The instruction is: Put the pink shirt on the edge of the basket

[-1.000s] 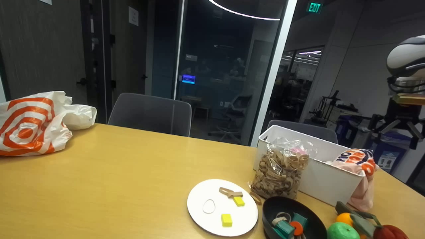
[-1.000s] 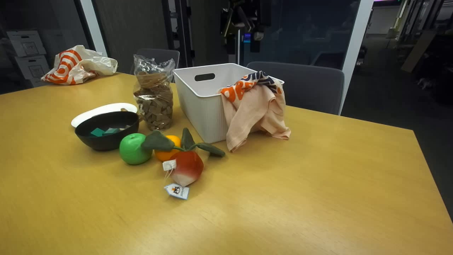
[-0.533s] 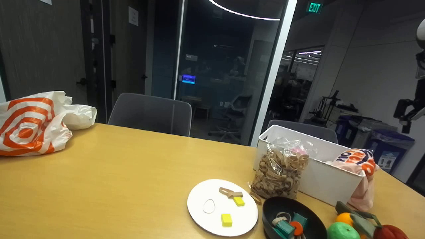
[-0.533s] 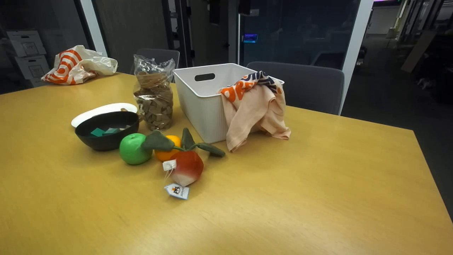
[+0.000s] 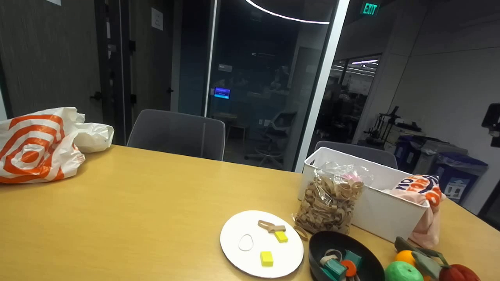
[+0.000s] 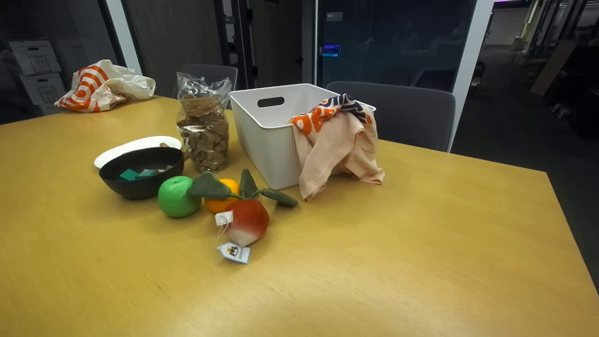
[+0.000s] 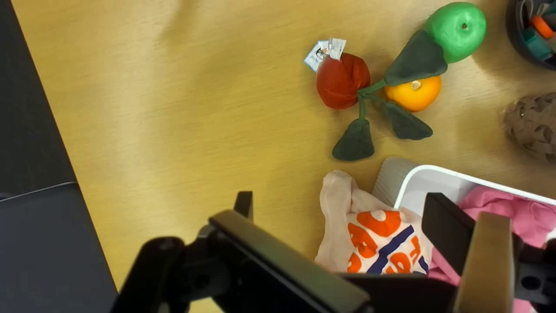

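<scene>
The pale pink shirt with orange and navy letters (image 6: 334,145) hangs over the end rim of the white basket (image 6: 266,154), its lower part reaching the table. Shirt (image 5: 425,226) and basket (image 5: 384,214) also show in an exterior view. In the wrist view, my gripper (image 7: 343,213) is open and empty, its fingers wide apart above the shirt (image 7: 334,230) and the basket rim (image 7: 460,176), not touching them. Only a small dark part of the gripper (image 5: 493,125) shows at the right edge in an exterior view. A brighter pink cloth (image 7: 512,213) lies inside the basket.
A clear bag of brown bands (image 6: 206,135) stands beside the basket. A black bowl (image 6: 140,180), white plate (image 5: 250,259), green fruit (image 6: 179,196), orange (image 6: 220,199) and red plush turnip (image 6: 248,222) are nearby. A shopping bag (image 5: 39,148) lies far off.
My gripper has moved away to the right in an exterior view and up out of the frame in an exterior view. The shirt and the basket have not moved.
</scene>
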